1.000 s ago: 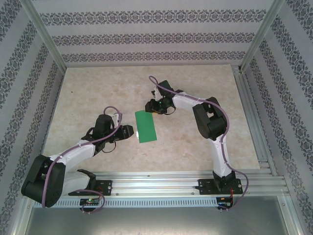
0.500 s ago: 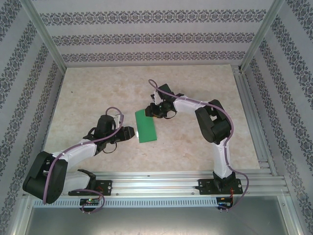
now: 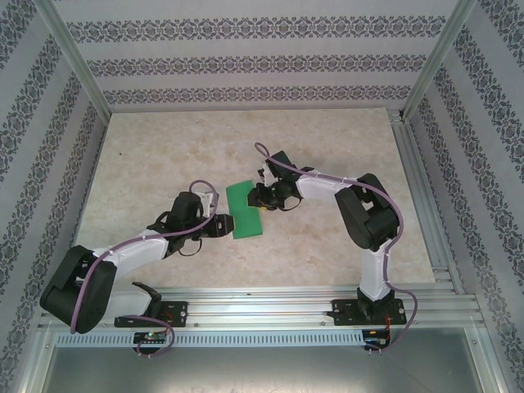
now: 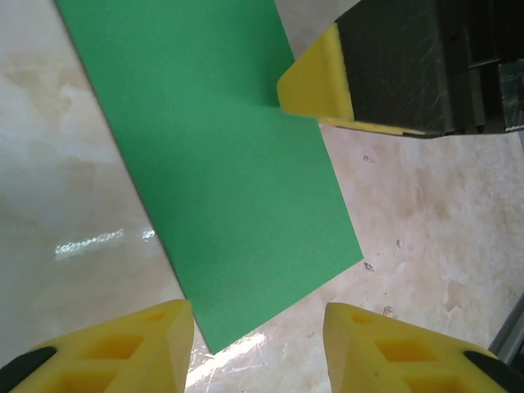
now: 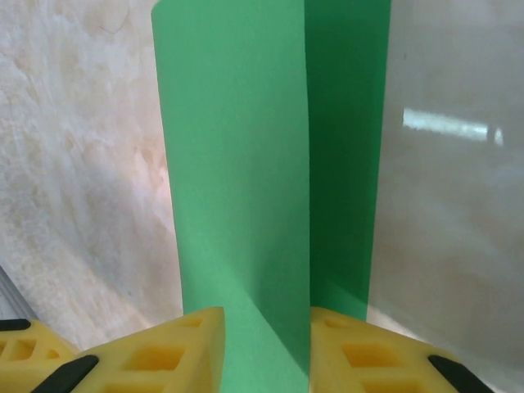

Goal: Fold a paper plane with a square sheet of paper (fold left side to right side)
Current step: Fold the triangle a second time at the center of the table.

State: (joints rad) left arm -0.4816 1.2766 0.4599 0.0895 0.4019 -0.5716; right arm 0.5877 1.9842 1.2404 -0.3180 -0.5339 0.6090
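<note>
Working on a thin, matte, bright green rectangle of paper (image 3: 244, 211), lying flat on the beige marbled desk (image 3: 164, 155), between the two arms. Hovering at the near left corner of that green sheet with the black-and-yellow left hand (image 3: 221, 226), holding its fingers (image 4: 106, 352) apart, released, gripping nothing, with the corner showing low between the fingertips in the left wrist view. Straddling the sheet's far right edge with the right hand (image 3: 262, 196); seeing green paper running up between its yellow fingertips (image 5: 164, 352) in the right wrist view, with one lengthwise band darker than the other, yet being unable to tell whether clenching on a layer or merely framing it. Judging the step in hand as taking hold of an edge for the left-to-right fold. Doing it well probably meaning: pinching only the sheet's rim, without scraping the desk; pinning the sheet's right side while lifting its left side; carrying that side over in a low arc; matching edge to edge and corner to corner before pressing; then stroking the crease flat from its middle outward. Risking a skewed fold by pulling unevenly or letting the sheet slide.
</note>
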